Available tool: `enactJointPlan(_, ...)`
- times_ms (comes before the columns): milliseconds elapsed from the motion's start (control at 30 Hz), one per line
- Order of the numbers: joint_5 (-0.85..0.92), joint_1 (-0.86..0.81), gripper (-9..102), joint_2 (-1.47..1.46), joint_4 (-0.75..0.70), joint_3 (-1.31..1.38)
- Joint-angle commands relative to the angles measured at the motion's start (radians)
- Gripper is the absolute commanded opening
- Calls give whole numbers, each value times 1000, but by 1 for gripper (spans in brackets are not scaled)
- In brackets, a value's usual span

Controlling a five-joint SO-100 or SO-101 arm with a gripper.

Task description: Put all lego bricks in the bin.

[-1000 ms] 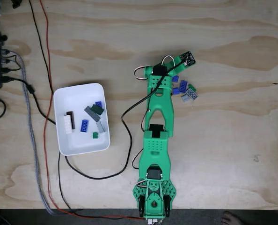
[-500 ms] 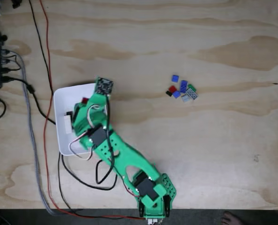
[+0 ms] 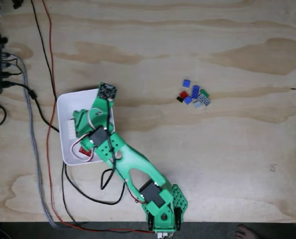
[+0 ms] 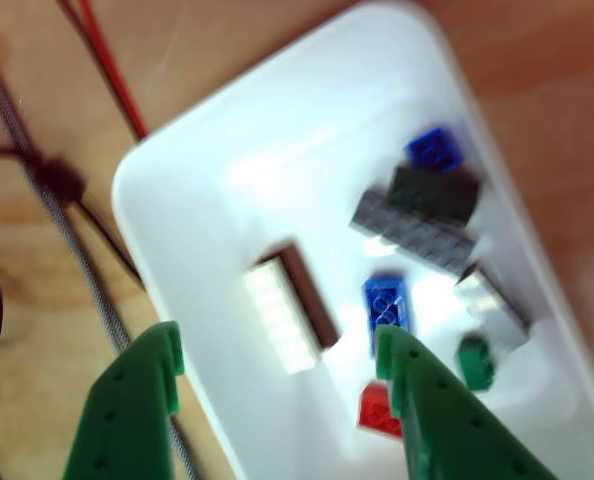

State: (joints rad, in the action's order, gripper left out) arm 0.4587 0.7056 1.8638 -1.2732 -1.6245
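Roughly halfway: the bin [image 4: 227, 180], left on the desk [image 3: 237, 164], holds several lego bricks, including a red one [image 4: 379, 411] under the released, empty end effector [image 4: 277, 365]; a small cluster [image 3: 193, 94] waits well to the right

Plywood table [image 3: 227, 149] carries white bin [image 3: 63, 107]; loose lego bricks [image 3: 193, 94]; cables [image 3: 38, 124].

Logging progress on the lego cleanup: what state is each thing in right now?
gripper: open, empty, over the bin
bin: upright on the table, holding several bricks
red brick: lying loose in the bin
white brick: lying in the bin
loose bricks: clustered on the table, outside the bin
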Motion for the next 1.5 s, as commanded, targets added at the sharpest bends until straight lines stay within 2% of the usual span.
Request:
enactJointPlan(0,367,-428,22,287,144,-239)
enactJointPlan(67,586,-569,21,324,253,-451)
enactJointPlan(100,667,-621,21,325,353,-566)
enactJointPlan(167,767,-683,20,291,532,-739)
enactJointPlan(367,867,-746,21,94,907,-951)
enactJointPlan(567,919,-841,21,-48,1135,-950)
enactJointPlan(800,887,-885,21,-163,1259,-917)
enactJointPlan(900,874,-908,18,-181,1267,-920)
enactJointPlan(1033,885,-925,18,-192,1250,-899)
enactJointPlan(1167,897,-925,7,-195,1226,-890)
enactJointPlan(1433,876,-879,0,-114,1160,-910)
enactJointPlan(1467,867,-871,0,-75,1114,-910)
